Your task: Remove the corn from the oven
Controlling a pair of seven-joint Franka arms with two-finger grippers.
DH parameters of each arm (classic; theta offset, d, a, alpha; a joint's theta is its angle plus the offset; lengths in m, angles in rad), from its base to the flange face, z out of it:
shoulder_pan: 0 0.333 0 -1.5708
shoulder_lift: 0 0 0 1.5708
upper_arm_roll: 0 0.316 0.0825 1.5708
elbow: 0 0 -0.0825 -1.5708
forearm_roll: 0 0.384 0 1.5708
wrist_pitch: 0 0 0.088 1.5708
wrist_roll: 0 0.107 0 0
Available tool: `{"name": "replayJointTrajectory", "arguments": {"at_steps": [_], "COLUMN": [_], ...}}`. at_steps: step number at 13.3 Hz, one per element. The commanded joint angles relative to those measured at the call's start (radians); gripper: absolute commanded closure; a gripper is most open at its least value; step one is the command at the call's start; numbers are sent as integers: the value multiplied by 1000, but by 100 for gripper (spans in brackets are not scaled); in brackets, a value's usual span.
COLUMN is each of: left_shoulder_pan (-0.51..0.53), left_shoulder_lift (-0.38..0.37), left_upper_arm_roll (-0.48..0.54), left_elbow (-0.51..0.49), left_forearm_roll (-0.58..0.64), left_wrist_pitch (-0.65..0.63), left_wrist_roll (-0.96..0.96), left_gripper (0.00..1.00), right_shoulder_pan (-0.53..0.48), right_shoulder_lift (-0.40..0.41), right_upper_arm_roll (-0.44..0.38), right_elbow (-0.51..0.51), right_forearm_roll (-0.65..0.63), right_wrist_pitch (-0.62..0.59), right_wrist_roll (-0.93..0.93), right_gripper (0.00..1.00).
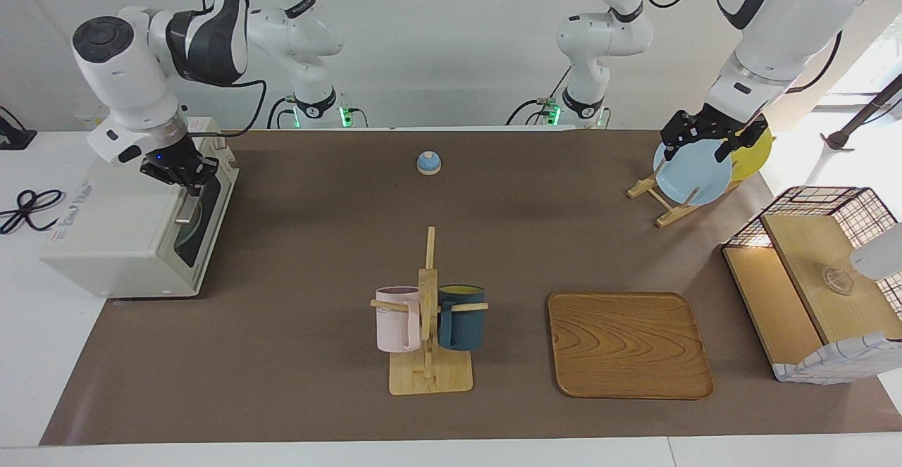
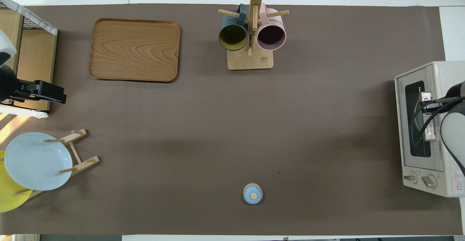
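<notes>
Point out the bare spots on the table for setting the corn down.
Widest bare patch: brown mat between the oven, mug rack and small blue lid. The wooden tray is empty too. Crowded toward the plate rack and basket.
</notes>
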Motion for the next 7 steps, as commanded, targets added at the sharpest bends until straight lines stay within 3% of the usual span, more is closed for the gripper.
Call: {"name": "replayJointTrajectory", "arguments": {"at_steps": [1,7], "left_shoulder_pan": [7,9], "left_shoulder_lift": [-22,-22], "left_upper_arm_roll": [-6,-6], "left_elbow": [-21,-21], "left_forearm_roll": [13,12], "left_wrist_pitch": [12,12], "left_wrist_roll": [8,8], "left_gripper": [0,0], "right_shoulder_pan": [-33,-41], "right_shoulder_lift": [3,3], "right_upper_arm_roll": [9,11], "right_elbow": [-39,-51], "right_forearm_roll": [-26,-26], "right_wrist_pitch": [42,45], "right_wrist_roll": [19,31], "right_gripper": [100,100]}}
